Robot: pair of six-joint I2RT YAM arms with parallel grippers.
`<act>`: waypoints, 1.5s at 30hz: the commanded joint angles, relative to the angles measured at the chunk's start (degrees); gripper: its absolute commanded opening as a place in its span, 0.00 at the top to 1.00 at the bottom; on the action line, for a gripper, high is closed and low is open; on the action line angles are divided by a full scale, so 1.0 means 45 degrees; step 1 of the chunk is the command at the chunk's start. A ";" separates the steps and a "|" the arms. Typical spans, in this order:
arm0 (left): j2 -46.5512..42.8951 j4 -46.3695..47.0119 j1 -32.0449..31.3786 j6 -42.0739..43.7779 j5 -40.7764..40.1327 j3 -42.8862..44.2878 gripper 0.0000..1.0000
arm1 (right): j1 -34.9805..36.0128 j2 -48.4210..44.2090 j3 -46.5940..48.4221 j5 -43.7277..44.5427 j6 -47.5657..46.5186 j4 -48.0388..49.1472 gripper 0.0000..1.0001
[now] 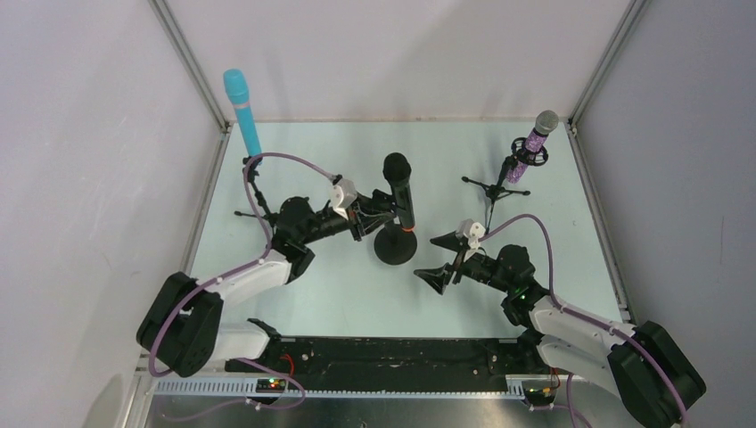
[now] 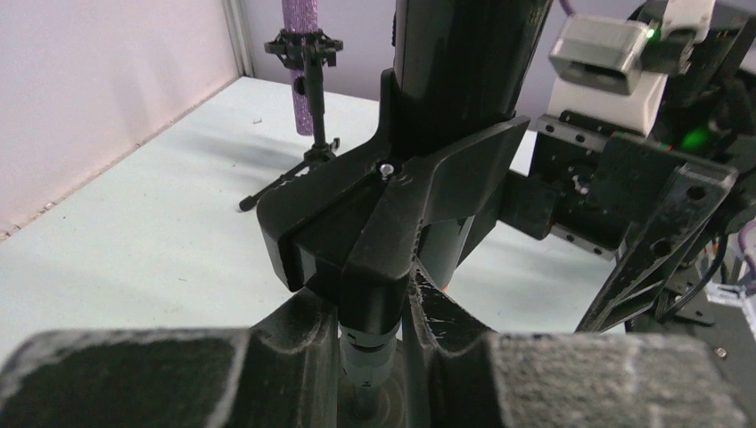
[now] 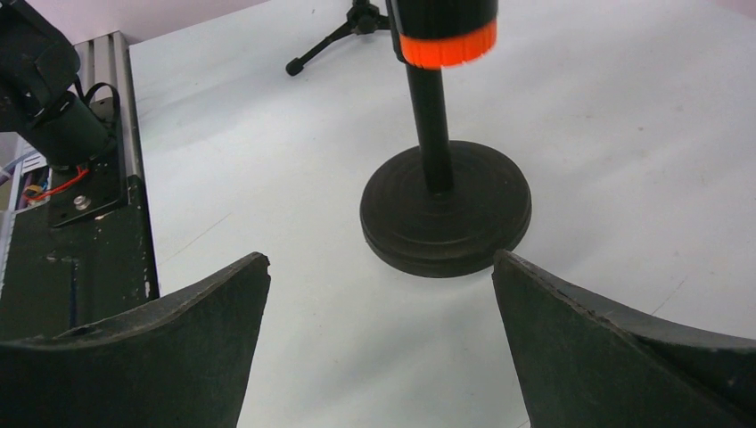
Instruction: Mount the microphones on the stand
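Observation:
The black microphone (image 1: 400,189) with the orange ring (image 1: 407,229) stands upright in the clip of a stand with a round base (image 1: 395,247). My left gripper (image 1: 382,217) is shut on that stand's neck just below the clip (image 2: 392,223), and its fingertips (image 2: 308,343) hug the grey joint. My right gripper (image 1: 439,259) is open and empty, just right of the base (image 3: 446,209). The light blue microphone (image 1: 242,109) sits in a tripod stand at the back left. The purple glittery microphone (image 1: 538,138) sits in a tripod stand at the back right and also shows in the left wrist view (image 2: 303,80).
White walls with aluminium corner posts (image 1: 189,62) close in the pale table (image 1: 294,294). Tripod legs (image 1: 495,187) spread on the table behind my right gripper. A black rail (image 1: 383,357) with cables runs along the near edge.

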 commanded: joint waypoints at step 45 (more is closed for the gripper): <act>-0.2641 -0.0942 -0.2979 -0.0798 -0.3041 0.2514 1.00 | 0.1461 0.5423 0.0951 0.1431 -0.0415 0.8341 0.32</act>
